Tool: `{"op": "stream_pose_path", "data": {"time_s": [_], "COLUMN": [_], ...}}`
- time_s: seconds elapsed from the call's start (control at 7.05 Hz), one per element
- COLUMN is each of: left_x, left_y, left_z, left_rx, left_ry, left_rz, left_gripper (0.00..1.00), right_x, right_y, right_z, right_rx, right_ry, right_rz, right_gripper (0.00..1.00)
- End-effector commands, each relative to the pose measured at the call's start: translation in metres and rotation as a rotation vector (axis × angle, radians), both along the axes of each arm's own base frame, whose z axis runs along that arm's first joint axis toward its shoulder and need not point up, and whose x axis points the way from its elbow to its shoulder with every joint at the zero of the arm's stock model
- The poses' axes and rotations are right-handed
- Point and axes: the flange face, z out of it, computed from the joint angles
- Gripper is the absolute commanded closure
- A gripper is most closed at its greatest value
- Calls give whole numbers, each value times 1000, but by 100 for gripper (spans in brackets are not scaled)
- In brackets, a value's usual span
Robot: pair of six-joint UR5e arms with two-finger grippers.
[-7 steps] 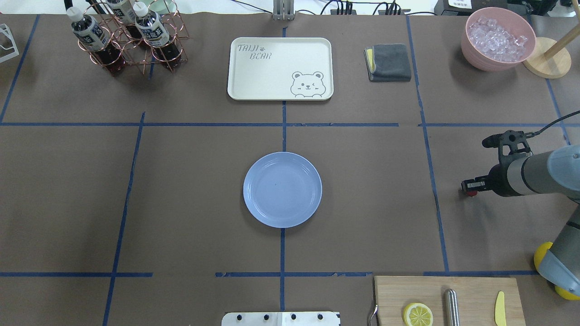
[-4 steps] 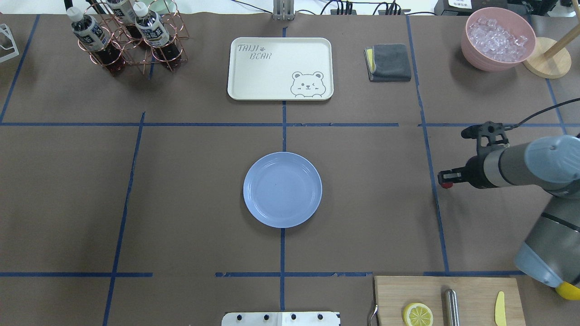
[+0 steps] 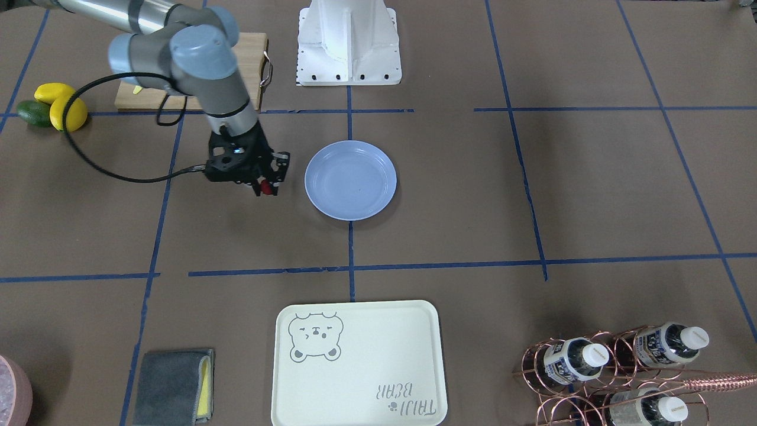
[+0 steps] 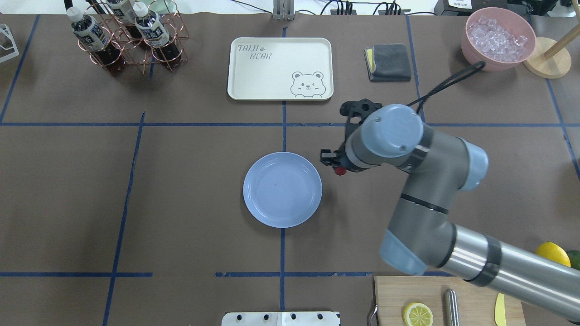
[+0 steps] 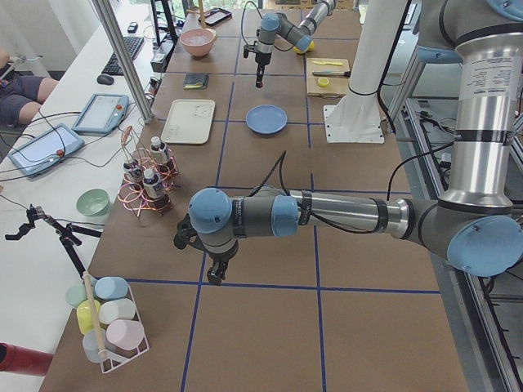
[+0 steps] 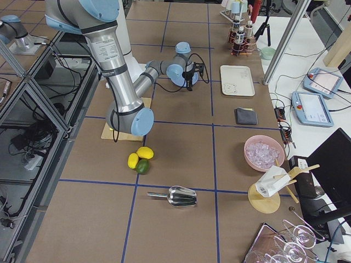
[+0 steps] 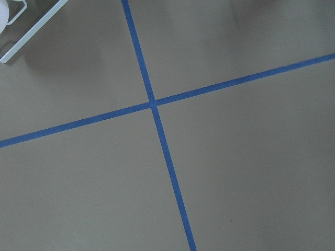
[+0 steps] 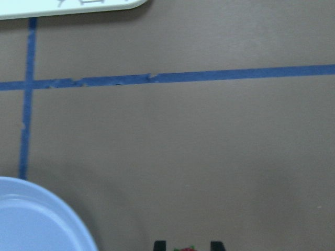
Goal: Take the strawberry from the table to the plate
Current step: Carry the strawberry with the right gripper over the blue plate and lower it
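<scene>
one strawberry [image 4: 339, 170] is clamped between the two fingers [image 8: 159, 244] of the right end effector [image 3: 266, 184], which points down over the desk [image 4: 181, 181] just beside the rim of the one light-blue plate [image 4: 281, 206], on the robot's right of it; the berry is not yet on the plate. the left end effector [image 5: 214, 276] hangs low over the desk well apart from all this, at the robot's left end, and whether its fingers are apart or together cannot be told. one cream tray [image 4: 272, 68] with a bear drawing lies beyond the plate. one copper wire rack [image 4: 140, 50] holds three bottles [image 4: 152, 27] with white caps. one pink bowl [image 4: 466, 43] is full of ice cubes [image 4: 498, 36]. one folded grey cloth [image 4: 392, 62] lies between tray and bowl. one wooden cutting board [image 4: 476, 290] carries one lemon half [image 4: 418, 314]. two whole lemons [image 3: 68, 112] and one green fruit [image 3: 32, 112] sit touching, near the board.
</scene>
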Motion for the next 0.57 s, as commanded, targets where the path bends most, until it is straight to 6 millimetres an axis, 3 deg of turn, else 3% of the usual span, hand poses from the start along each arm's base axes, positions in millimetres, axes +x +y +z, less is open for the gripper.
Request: {"op": "stream_pose_path", "data": {"time_s": [0.0, 0.14, 0.43], "left_x": [0, 0, 0], "left_y": [0, 0, 0], "left_z": [0, 1, 1], "left_rx": [0, -1, -1], "left_ry": [0, 0, 0], "left_rz": [0, 0, 0], "left_gripper": [0, 0, 0], "right_x": [-81, -107, -125], "right_y": [-1, 9, 27], "right_z": [-66, -71, -62], "right_rx": [-30, -38, -26], "right_ry": [18, 32, 60], "right_rz": [61, 56, 53], "right_gripper": [100, 100, 100]}}
